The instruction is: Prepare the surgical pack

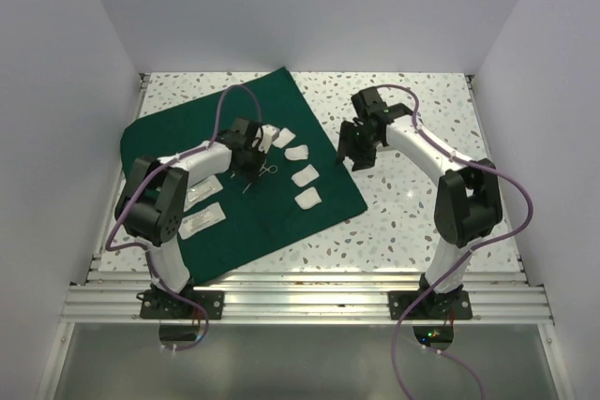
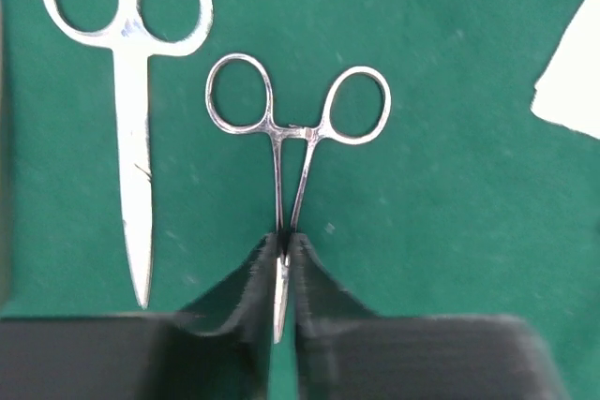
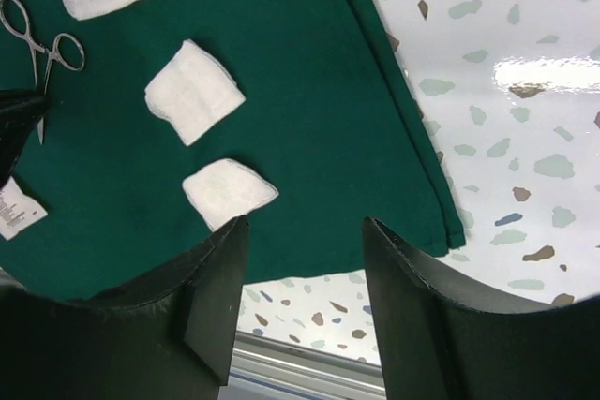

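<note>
- Top external: the dark green drape [image 1: 272, 227] lies spread flat over the left half of the terrazzo table [image 1: 403, 222], with one corner pointing to 12 o'clock.
- On the drape, four white gauze pads [image 1: 305, 176] sit in a column toward 3 o'clock and two white packets [image 1: 202, 191] lie toward 9 o'clock.
- The left gripper [image 1: 248, 178] is down at the drape's middle, over the ring-handled forceps [image 1: 268, 170]. The right gripper [image 1: 354, 152] hovers at the drape's 3 o'clock edge. No steel tray shows in any view.
- Progress, as I judge it: the laying-out is well along, since gauze, packets and instruments are all on the cloth. Placing the forceps looks like the step in hand. Folding the drape into a bundle is not yet begun.
- Left wrist: only this view makes the grip plain. The fingers [image 2: 248, 288] are pinched almost together at the forceps' hinge, with the rings pointing to 12 o'clock. I cannot tell whether the tool rests on the cloth or is just off it.
- Steel scissors [image 2: 134, 166] lie apart from the forceps at 9 o'clock, roughly parallel to them. I cannot pick them out in the overhead view.
- Right wrist: the right gripper's jaws stand wide with nothing between them, above the drape's near corner.
- Three gauze pads run from 11 toward 6 o'clock, and their weave is visible only here. The drape's folded hem [image 3: 412, 128] runs down the 3 o'clock side against the bare table, a detail too fine to see from above.
</note>
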{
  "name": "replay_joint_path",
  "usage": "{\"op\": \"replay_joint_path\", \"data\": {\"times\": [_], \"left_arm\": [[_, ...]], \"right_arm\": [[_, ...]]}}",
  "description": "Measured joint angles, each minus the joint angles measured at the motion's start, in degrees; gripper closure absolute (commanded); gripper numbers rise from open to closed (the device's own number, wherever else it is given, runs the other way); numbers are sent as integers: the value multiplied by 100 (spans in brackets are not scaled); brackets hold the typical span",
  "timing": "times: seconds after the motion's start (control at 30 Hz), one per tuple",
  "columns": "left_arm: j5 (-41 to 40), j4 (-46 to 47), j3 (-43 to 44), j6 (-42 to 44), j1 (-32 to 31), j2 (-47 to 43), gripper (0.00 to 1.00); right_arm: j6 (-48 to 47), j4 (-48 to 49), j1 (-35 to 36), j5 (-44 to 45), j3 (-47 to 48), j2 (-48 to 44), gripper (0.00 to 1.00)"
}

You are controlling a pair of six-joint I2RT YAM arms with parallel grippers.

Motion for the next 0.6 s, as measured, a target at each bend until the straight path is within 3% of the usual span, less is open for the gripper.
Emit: {"op": "replay_joint_path", "data": {"times": [0.07, 0.13, 0.4, 0.6], "left_arm": [[48, -120, 0, -50, -7, -46, 65], [74, -238, 0, -111, -9, -109, 60], [-7, -564, 540, -175, 173, -195, 58], [-133, -675, 1327, -111, 791, 118, 58]], "right_arm": [[11, 7, 70, 0, 7, 31, 44], [13, 7, 127, -4, 7, 48, 44], [-9, -4, 164, -17, 37, 57, 44], [-131, -68, 164, -44, 212, 107, 44]]}}
